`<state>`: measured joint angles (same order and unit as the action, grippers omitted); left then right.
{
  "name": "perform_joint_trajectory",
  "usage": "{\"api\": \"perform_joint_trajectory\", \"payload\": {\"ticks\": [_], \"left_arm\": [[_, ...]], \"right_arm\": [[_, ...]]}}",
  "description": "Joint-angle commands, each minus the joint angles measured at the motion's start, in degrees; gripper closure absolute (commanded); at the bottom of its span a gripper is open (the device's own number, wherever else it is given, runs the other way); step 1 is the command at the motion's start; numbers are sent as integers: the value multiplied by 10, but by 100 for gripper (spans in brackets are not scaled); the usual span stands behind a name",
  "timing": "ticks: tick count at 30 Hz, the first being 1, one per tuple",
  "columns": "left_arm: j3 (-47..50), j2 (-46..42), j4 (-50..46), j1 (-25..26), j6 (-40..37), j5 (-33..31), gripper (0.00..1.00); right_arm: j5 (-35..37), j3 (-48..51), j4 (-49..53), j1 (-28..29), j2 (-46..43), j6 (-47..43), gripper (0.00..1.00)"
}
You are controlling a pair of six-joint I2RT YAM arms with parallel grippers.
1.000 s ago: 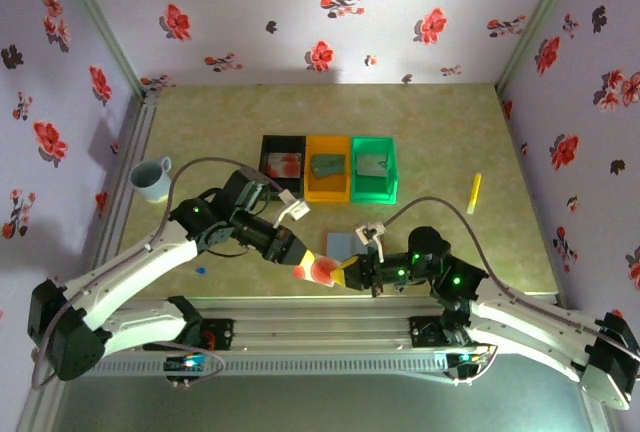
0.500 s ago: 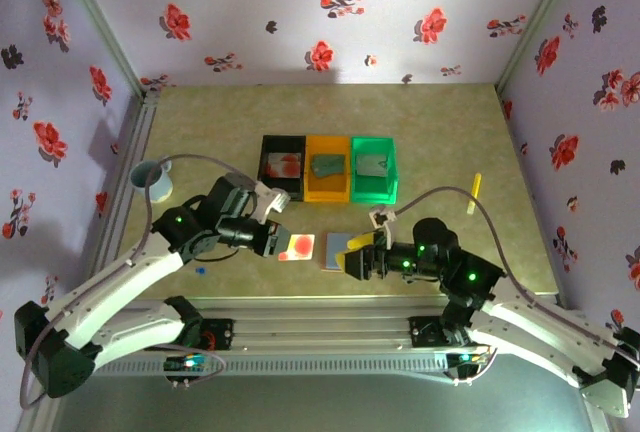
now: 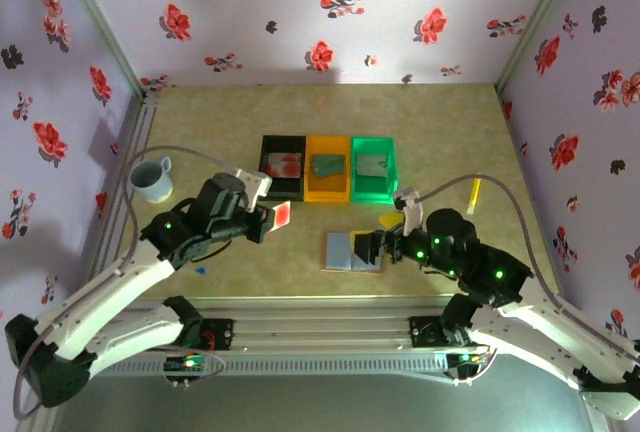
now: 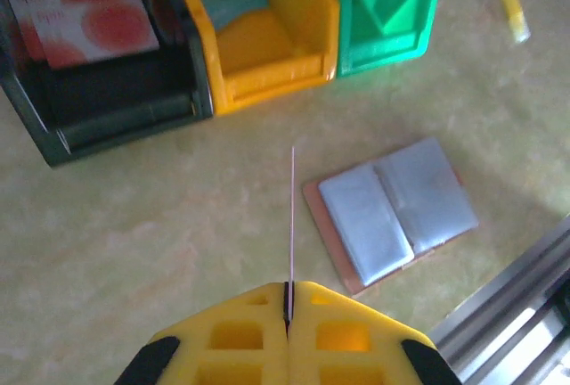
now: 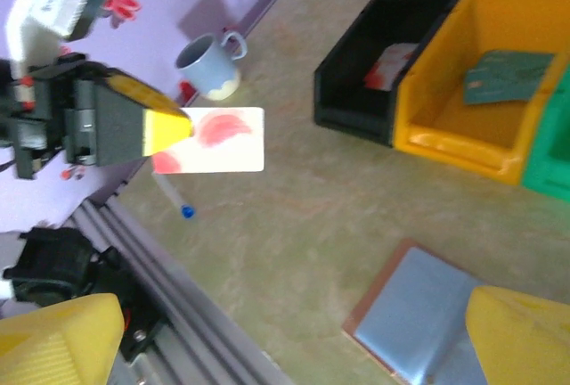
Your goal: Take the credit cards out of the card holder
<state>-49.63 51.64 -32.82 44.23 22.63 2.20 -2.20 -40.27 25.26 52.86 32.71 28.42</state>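
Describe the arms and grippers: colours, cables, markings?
Left arm and right arm: white links, black joint housings with green lights, a grey cable looping off each. Left gripper and right gripper: yellow fingers on black bodies.

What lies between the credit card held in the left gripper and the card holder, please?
Bare table, in the left wrist view, from the credit card to the card holder.

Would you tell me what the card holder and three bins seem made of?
Card holder: perhaps faux leather, matte pinkish-tan border; inner blue-grey sleeves look shiny, maybe plastic. Black bin, orange bin, green bin: likely moulded plastic, smooth, solid-coloured, sheen on rims.
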Motion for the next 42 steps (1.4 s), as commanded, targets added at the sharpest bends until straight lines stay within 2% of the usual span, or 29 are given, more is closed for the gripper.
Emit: {"api": "perform_joint_trajectory", "payload": {"ticks": [1,5,12,18,25,35,42], "left_arm": [[8,-23,61,-5,-34,-27,100],[-31,-3,46,-16,-50,-38,100],[-124,71,-9,-46,-86,-33,100],[-160,122,-9,-76,-97,-31,100],[-192,193,-2,-112,-100,36,100],[-221,300,23,-196,-67,144,100],[-254,377,27,-206,-71,169,100]], "right_arm": [[83,-31,60,-2,-15,-27,1],[199,-74,147,-2,-12,-44,1],[295,-85,212,-2,-22,-78,1],[355,-67,227,-2,-38,-86,1],[366,-66,234,-2,-67,-89,1],[365,-27,206,-2,-123,-101,1],[360,-18,200,-2,-134,-105,1]]}}
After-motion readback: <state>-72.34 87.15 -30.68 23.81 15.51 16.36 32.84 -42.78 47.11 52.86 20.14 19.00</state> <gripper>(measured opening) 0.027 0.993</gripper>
